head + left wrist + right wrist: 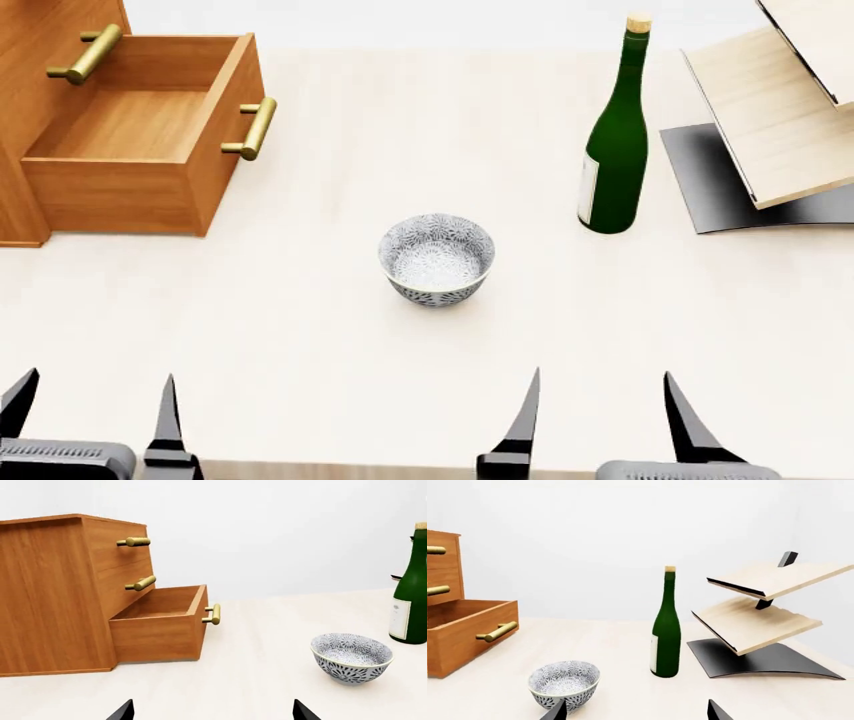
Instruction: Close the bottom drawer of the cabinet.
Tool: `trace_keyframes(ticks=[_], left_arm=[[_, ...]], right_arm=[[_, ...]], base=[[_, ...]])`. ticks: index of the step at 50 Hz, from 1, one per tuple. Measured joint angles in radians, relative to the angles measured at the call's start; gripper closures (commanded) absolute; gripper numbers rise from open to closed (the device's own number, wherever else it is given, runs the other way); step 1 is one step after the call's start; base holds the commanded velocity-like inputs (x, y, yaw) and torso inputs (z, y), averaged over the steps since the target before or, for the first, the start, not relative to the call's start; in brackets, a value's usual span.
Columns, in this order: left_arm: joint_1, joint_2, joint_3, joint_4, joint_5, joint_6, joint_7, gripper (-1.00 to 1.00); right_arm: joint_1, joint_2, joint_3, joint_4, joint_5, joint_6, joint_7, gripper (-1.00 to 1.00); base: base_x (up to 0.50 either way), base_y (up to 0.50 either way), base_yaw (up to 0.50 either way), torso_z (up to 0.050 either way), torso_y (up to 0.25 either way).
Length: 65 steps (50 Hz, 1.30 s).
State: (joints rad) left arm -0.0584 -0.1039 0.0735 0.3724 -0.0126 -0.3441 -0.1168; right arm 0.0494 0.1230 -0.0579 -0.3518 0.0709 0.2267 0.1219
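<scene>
The cabinet is an orange-brown wood chest at the table's far left; it also shows in the head view and in the right wrist view. Its bottom drawer stands pulled out, empty, with a brass bar handle on its front; it also shows in the left wrist view and in the right wrist view. My left gripper is open and empty at the near table edge, well short of the drawer. My right gripper is open and empty near the front edge.
A patterned bowl sits mid-table between the grippers and the drawer. A green bottle stands upright to the right. A pale plywood rack on a dark base stands at the far right.
</scene>
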Motion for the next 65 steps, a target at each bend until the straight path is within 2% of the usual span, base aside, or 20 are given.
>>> trace_keyframes(ticks=[8, 20, 57, 65], left_arm=[[-0.017, -0.013, 0.010, 0.114, -0.006, -0.092, -0.013, -1.00], [-0.022, -0.027, 0.014, 0.178, -0.019, -0.139, -0.031, -1.00], [-0.040, -0.061, 0.041, 0.198, -0.044, -0.155, -0.069, -1.00], [-0.044, -0.068, 0.044, 0.194, -0.050, -0.155, -0.075, -1.00]], right_arm=[[0.020, 0.022, -0.006, -0.128, 0.013, 0.091, 0.009, -1.00], [0.030, 0.040, -0.023, -0.200, 0.024, 0.132, 0.015, -1.00], [0.026, 0.060, -0.004, -0.220, 0.087, 0.116, 0.043, -1.00], [0.027, 0.061, 0.004, -0.219, 0.100, 0.111, 0.054, -1.00]], base=[[0.00, 0.00, 0.00, 0.000, 0.000], [0.00, 0.49, 0.00, 0.000, 0.000], [0.00, 0.50, 0.00, 0.000, 0.000], [0.00, 0.04, 0.00, 0.000, 0.000]])
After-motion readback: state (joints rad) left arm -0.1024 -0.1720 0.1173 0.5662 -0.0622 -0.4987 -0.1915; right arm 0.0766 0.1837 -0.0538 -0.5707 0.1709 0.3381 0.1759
